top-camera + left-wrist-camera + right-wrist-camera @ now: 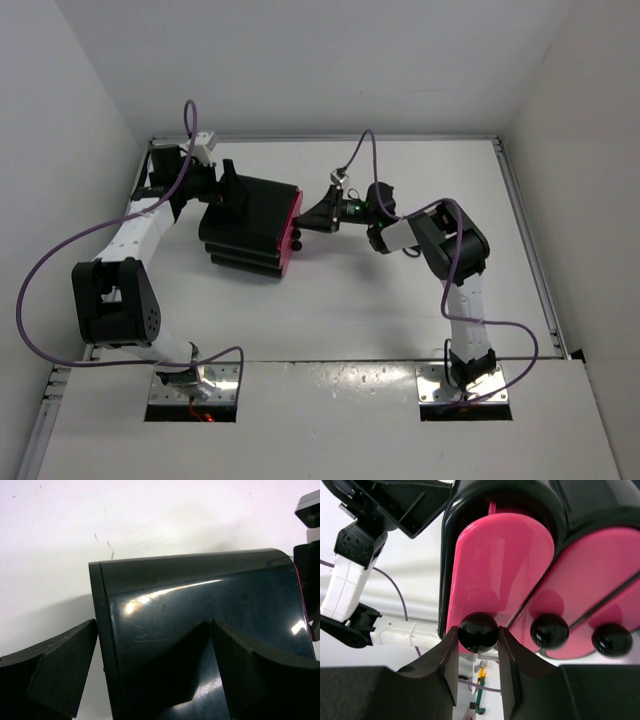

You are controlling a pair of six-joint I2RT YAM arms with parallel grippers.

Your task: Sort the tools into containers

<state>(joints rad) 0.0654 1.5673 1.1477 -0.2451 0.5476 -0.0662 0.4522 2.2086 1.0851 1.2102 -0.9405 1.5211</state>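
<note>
The drawer unit [250, 225] blocks mid-table; bare table [340, 320] lies on its near side.

Colours noted. The drawer unit [245, 225] is glossy black, streaked with pale glare under the left tool [154, 625]. Drawers [500, 575] are plain magenta-pink. The knob [478, 631] between the matt black fingers [445, 665] of the right tool [477, 632] is shiny black. The table [400, 300] is white, the cables [60, 250] purple.
</note>
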